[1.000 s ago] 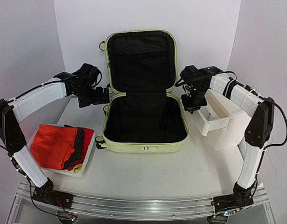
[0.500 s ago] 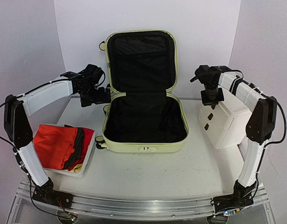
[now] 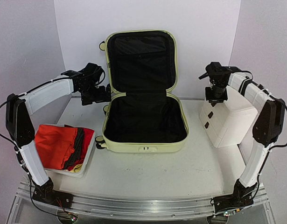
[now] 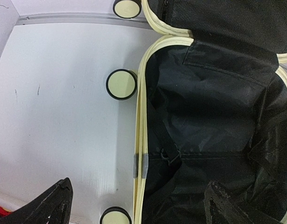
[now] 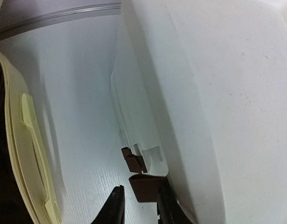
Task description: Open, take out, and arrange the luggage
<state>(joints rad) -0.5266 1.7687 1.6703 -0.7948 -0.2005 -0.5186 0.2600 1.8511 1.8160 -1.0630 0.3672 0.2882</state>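
Note:
The luggage (image 3: 144, 148), a pale yellow-green suitcase, lies open mid-table with its lid upright against the back wall and only black lining showing inside. My left gripper (image 3: 95, 96) hovers wide open just off its left rim (image 4: 141, 122); its fingertips (image 4: 55, 205) straddle that rim, touching nothing. My right gripper (image 3: 215, 98) is at the top front edge of the white drawer box (image 3: 229, 123). In the right wrist view its jaws (image 5: 139, 211) stand slightly apart around the top brown drawer handle (image 5: 147, 186), and a gap shows by the left finger.
All the box's drawers are pushed in. A white basket (image 3: 88, 159) with red, grey and yellow clothes (image 3: 57, 145) sits front left. Suitcase wheels (image 4: 121, 84) stick out on the luggage's left side. The luggage's side (image 5: 31, 140) lies left of my right gripper.
The drawer that stood pulled out a second ago is now pushed in. My right gripper moved right and back with it, and its jaws have parted slightly. The left arm barely shifted.

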